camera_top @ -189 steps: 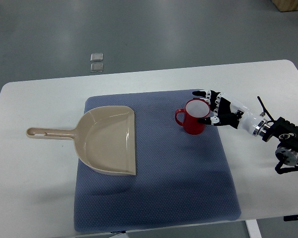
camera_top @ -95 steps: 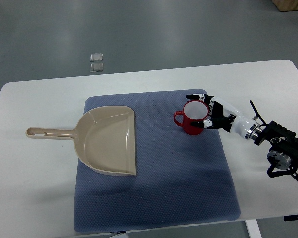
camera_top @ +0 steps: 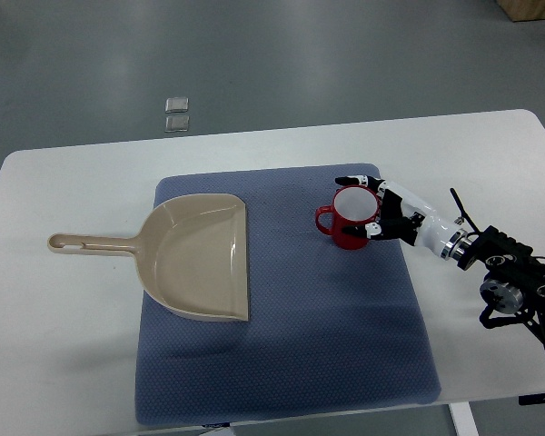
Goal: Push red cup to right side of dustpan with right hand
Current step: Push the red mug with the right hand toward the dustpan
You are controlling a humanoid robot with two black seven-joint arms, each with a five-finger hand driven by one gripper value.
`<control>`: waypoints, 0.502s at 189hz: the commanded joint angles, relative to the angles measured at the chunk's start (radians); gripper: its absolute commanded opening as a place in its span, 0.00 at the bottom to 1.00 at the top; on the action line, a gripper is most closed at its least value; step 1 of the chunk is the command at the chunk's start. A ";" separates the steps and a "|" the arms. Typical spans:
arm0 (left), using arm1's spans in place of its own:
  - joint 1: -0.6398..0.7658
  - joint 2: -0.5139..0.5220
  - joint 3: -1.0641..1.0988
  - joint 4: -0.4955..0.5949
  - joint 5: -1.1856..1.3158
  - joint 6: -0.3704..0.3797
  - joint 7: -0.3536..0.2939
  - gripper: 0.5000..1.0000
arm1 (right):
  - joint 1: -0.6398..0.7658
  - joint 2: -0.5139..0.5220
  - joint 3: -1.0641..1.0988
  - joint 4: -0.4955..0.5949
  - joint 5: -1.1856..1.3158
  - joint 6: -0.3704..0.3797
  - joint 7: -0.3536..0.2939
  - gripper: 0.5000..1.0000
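A red cup [camera_top: 350,218] with a white inside stands upright on the blue mat [camera_top: 282,363], its handle pointing left toward the dustpan. The beige dustpan [camera_top: 198,257] lies on the mat's left half, handle sticking out left over the white table. My right hand [camera_top: 374,207] comes in from the right edge and presses against the cup's right side. Its fingers [camera_top: 354,181] spread around the rim without closing on it. A gap of mat separates cup and dustpan. No left arm shows.
The white table [camera_top: 490,145] surrounds the mat. Two small grey squares [camera_top: 176,113] lie on the floor beyond the table's far edge. My right forearm and its black joint [camera_top: 513,286] hang over the table's right front.
My right hand has slid left, and the red cup has shifted slightly left with it toward the dustpan. The forearm has swung lower in the picture.
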 commanded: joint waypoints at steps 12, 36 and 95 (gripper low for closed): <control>0.000 0.000 0.000 0.000 -0.001 0.000 0.000 1.00 | 0.001 0.013 0.000 -0.007 0.000 -0.003 0.000 0.87; 0.000 0.000 0.000 0.000 0.000 0.000 0.000 1.00 | 0.001 0.029 0.000 -0.025 0.000 -0.017 0.000 0.87; 0.000 0.000 0.000 0.000 -0.001 0.000 0.000 1.00 | 0.001 0.072 -0.002 -0.042 0.000 -0.049 0.000 0.87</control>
